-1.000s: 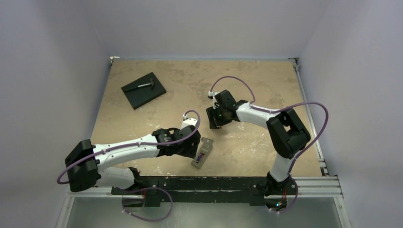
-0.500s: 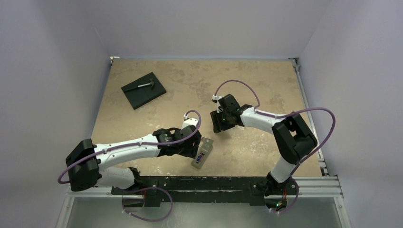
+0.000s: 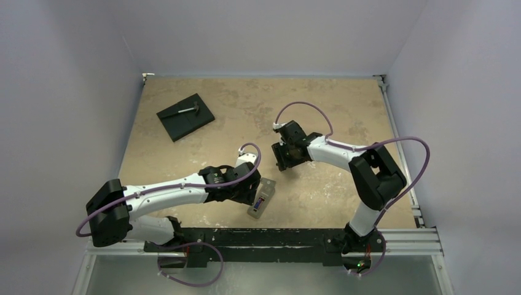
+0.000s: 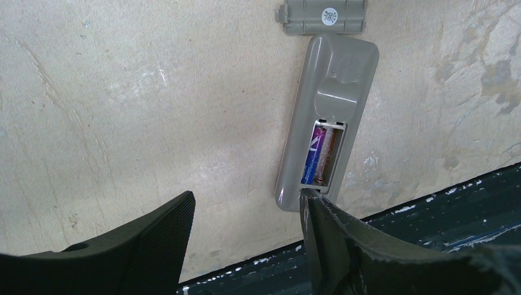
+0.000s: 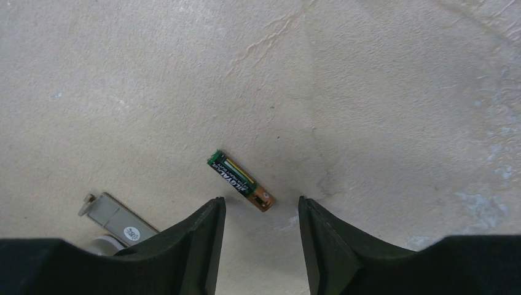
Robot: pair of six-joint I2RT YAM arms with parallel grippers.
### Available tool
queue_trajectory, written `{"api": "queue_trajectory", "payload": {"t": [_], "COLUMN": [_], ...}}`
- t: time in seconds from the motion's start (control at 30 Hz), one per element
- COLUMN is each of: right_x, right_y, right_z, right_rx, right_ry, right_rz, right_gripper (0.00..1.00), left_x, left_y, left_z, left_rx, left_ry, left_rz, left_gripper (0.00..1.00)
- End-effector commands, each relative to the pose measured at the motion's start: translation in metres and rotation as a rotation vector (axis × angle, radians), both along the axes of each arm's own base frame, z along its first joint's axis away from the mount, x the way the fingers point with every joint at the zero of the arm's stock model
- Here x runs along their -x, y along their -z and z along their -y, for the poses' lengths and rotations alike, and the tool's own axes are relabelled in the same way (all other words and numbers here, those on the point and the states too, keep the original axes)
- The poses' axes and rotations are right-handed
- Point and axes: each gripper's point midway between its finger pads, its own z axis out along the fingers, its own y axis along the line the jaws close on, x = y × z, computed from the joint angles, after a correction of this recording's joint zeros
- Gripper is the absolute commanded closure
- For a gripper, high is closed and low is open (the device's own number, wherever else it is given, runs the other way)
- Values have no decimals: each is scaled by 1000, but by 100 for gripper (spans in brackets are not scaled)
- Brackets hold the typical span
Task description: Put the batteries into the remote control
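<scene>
Battery cover (image 4: 324,13) partly out of view

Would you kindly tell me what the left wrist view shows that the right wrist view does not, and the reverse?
Only the left wrist view shows the remote control lying back up, its recess open with the bluish-purple battery seated inside. Only the right wrist view shows the gold-tinted battery lying loose on the table, not yet loaded. Both views show the detached grey battery cover with its round sticker, resting on the same pale, mottled tabletop.
</scene>
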Motion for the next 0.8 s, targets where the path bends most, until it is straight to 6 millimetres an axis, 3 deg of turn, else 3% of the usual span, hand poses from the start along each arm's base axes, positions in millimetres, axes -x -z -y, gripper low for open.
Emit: {"api": "queue_trajectory", "payload": {"t": [0.0, 0.2, 0.37, 0.77], "right_x": [-15, -14, -11, 6], "right_y": [-12, -9, -2, 7], "right_z": [3, -13, -14, -18], "right_rx": [56, 5, 6, 55], "right_ry": [-20, -89, -106, -141], "right_rz": [43, 17, -5, -29], "right_gripper": [45, 45, 46, 62], "left_x": [-5, -4, -4, -4], "left_y": [-9, -9, -9, -9], "left_z": [10, 10, 10, 11], "left_rx": [36, 34, 35, 40], "left_ry": [5, 6, 6, 5], "left_rz": [20, 18, 17, 12], "left_gripper": [37, 37, 37, 37]}}
